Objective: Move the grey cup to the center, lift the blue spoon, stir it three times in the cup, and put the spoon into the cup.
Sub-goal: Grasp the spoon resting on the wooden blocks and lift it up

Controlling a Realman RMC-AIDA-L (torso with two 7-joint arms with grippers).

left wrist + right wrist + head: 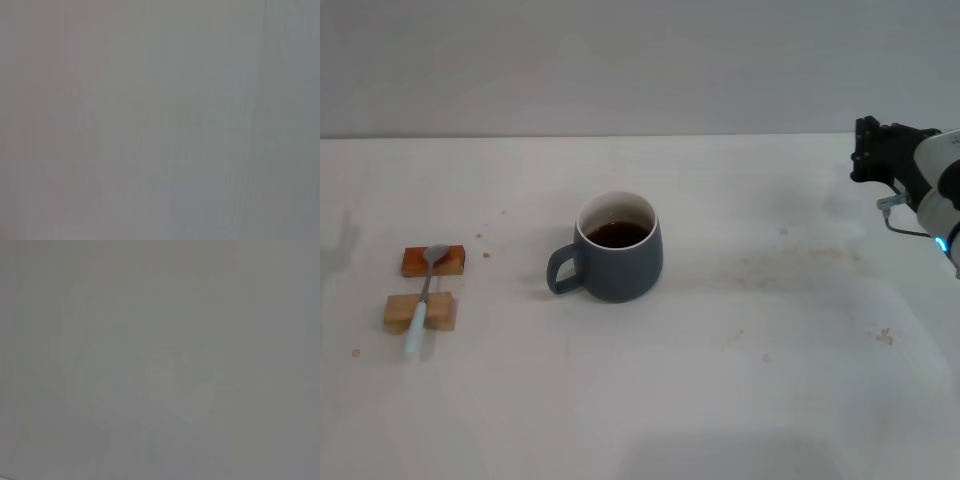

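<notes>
Two wooden blocks (428, 286) under slim blue spoon (423, 300); rounded grey cup (611, 247).

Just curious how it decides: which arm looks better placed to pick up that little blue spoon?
Probably the left. The blue spoon rests across two wooden blocks on the robot's left, left of the grey cup. The right gripper is at the far right edge. The left arm isn't in view, though.

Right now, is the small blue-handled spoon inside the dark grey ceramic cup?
No, the blue-handled spoon lies across two wooden blocks, left of the grey cup.
</notes>
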